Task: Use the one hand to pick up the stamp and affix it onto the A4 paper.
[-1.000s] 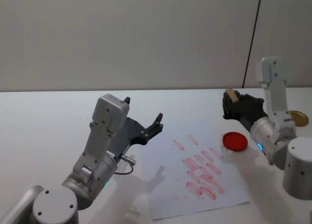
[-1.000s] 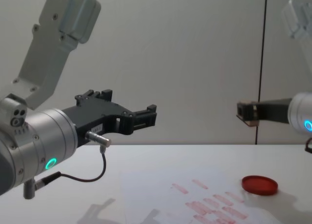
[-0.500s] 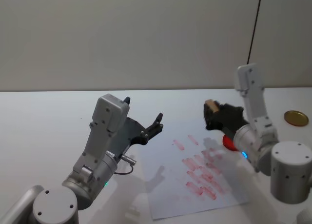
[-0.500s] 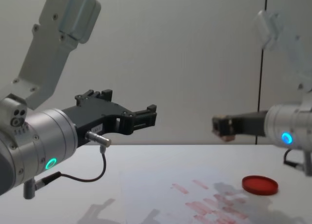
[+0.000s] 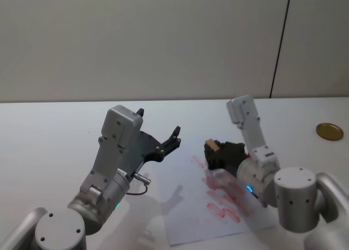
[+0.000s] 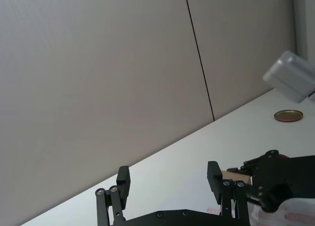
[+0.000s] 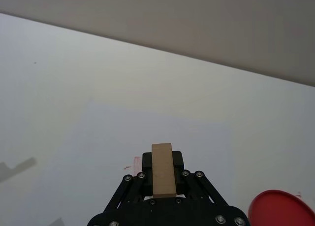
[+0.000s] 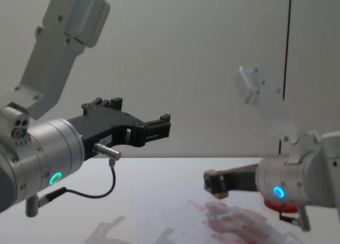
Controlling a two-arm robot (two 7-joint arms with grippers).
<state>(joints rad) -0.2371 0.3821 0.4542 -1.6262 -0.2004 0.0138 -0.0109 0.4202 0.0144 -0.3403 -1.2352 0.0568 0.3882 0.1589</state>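
Right arm [image 5: 260, 171] hides part of the A4 paper [image 5: 185, 206].

grippers: two, the left gripper [image 5: 158, 121] and the right gripper [image 5: 214, 154]
stamp [image 5: 211, 145]: one
paper [image 5: 188, 212]: one sheet
red pad [image 7: 283, 209]: one
gold lid [image 5: 330, 131]: one
table [image 5: 54, 130]: one

From the head we looked forward and down on the white tabletop [image 5: 49, 125] and the large white paper sheet printed with pinkish-red marks [image 5: 191, 217]. From the chest we sat lower, looking level across that same sheet toward the grey wall [image 8: 186, 42]. The left wrist camera faced out past the black left gripper [image 6: 169, 174], sharing the flat round gold lid [image 6: 288, 116] with the head view. The right wrist camera sat close behind the small tan wooden stamp block [image 7: 163, 169], facing down onto the sheet
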